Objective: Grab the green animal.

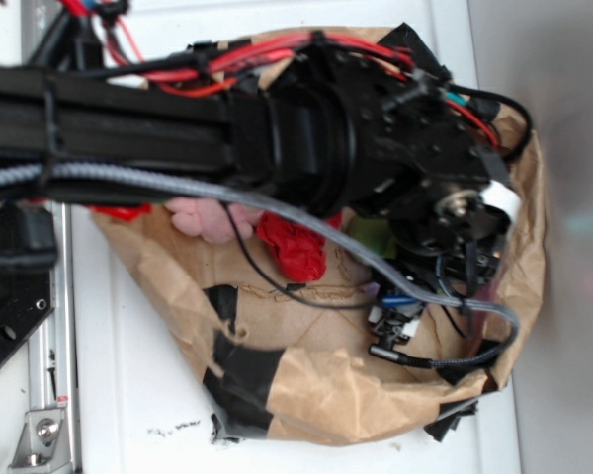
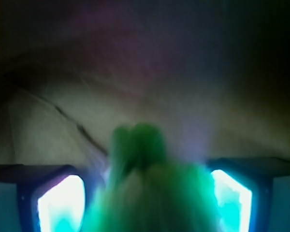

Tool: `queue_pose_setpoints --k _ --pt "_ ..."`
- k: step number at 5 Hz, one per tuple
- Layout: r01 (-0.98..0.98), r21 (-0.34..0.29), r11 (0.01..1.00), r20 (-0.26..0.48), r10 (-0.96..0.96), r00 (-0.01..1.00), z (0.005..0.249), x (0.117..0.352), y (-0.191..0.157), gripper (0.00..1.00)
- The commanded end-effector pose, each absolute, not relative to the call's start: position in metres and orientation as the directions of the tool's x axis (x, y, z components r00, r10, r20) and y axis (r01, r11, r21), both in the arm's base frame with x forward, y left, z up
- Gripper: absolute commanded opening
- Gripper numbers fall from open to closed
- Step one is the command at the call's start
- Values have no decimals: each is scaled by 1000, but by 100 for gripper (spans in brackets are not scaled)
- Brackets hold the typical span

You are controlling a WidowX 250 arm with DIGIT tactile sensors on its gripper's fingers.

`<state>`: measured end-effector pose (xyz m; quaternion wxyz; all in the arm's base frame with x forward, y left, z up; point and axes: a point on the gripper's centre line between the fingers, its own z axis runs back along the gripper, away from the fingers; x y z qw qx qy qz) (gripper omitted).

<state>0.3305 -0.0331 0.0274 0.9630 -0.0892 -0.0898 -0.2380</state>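
In the wrist view the green animal (image 2: 145, 188), a blurred fuzzy lime-green plush, fills the gap between my two glowing finger pads (image 2: 63, 203). The jaws stand wide apart on either side of it, and the right pad looks to be touching its fur. My gripper (image 2: 147, 208) is open around the plush. In the exterior view the gripper (image 1: 445, 272) is down inside the brown paper bag (image 1: 326, 385), at its right side. Only a small patch of the green animal (image 1: 373, 237) shows under the arm.
A pink plush bunny (image 1: 206, 219) and a red crinkled toy (image 1: 295, 247) lie in the bag left of the gripper. The black arm (image 1: 178, 128) and its grey cable (image 1: 277, 212) cross the top of the bag. Crumpled bag walls ring the gripper.
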Motion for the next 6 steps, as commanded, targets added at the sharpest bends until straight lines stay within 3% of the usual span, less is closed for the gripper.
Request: queue_pose_setpoints --k 1,3,4,6 --pt "517 -188 835 103 -507 856 95 327 -42 0" --pt "413 -137 901 234 -375 897 196 306 -17 0" --pt "329 -153 932 290 -276 916 218 298 -10 0" --pt "294 -138 946 291 -245 925 220 295 -8 0"
